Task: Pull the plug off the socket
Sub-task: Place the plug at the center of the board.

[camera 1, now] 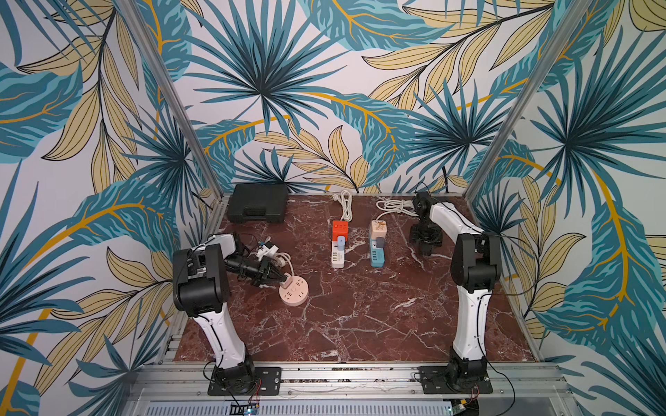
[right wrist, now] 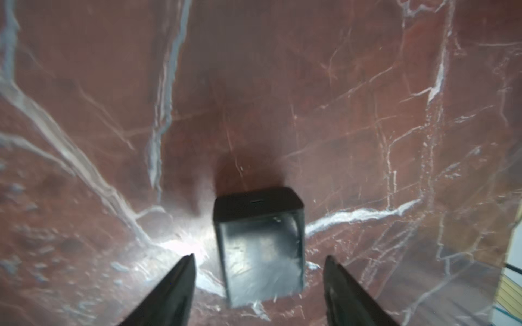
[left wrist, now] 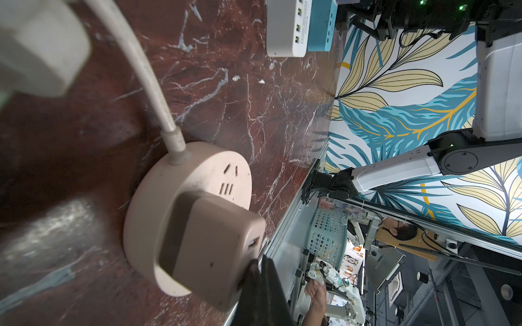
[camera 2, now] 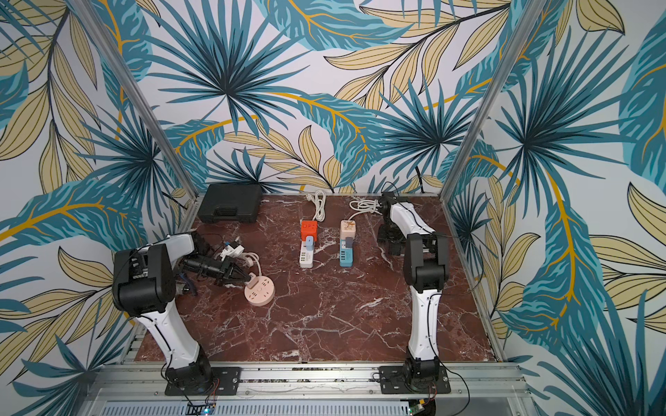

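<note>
My left fingers [camera 1: 277,275], pressed together, touch the pink plug [camera 1: 286,280] seated in the round socket [camera 1: 296,294] near the bench's [camera 1: 360,317] 9 o'clock edge. There is open marble toward 3. My right fingers [right wrist: 180,282] are spread either side of a black plug [right wrist: 260,248] at 2 o'clock, and two power strips [camera 1: 338,257] lie toward 12.

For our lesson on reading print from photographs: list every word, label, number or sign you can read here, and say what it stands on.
No text can be read in any view.
White power strip: small print beside its ports, too small to read.
Orange cube: pale marks on top, too small to read.
Beige cube: brownish print on top, too small to read.
</note>
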Robot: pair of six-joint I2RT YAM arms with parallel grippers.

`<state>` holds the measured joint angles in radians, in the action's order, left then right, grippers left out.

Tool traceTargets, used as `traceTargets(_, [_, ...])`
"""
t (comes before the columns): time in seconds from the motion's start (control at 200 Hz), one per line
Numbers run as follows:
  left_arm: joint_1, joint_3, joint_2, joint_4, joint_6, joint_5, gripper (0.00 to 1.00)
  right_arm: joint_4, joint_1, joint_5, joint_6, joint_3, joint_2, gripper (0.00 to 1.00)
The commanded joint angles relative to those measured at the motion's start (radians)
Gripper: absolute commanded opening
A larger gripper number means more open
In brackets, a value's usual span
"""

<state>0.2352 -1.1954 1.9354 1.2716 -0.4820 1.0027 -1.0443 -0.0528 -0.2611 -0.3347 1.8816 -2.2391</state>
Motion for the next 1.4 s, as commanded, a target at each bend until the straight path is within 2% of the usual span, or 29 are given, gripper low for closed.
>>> traceTargets(0.0, [0.004, 0.042, 0.036, -0.174, 0.000, -0.291, 0.00, -0.014, 0.008, 0.044, 0.002, 0.020, -0.039, 0.79])
traceTargets(0.511, [0.004, 0.043, 0.037, -0.175, -0.001, -0.289, 0.00, 0.055, 0.031, 0.021, 0.002, -0.087, 0.012, 0.78])
traceTargets(0.701, [0.004, 0.042, 0.039, -0.175, 0.000, -0.285, 0.00, 0.100, 0.032, 0.061, 0.008, -0.115, 0.026, 0.67])
traceTargets(0.871, [0.003, 0.040, 0.039, -0.174, 0.002, -0.282, 0.00, 0.144, 0.031, 0.097, 0.017, -0.101, 0.029, 0.49])
traceTargets(0.927, [0.003, 0.040, 0.038, -0.175, 0.002, -0.283, 0.00, 0.150, 0.031, 0.094, 0.020, -0.086, 0.024, 0.46])
traceTargets(1.217, [0.000, 0.036, 0.035, -0.170, 0.003, -0.279, 0.00, 0.115, 0.026, 0.126, 0.039, 0.051, -0.038, 0.47])
traceTargets(1.392, [-0.002, 0.037, 0.030, -0.169, 0.003, -0.277, 0.00, 0.091, 0.025, 0.130, 0.033, 0.087, -0.088, 0.59])
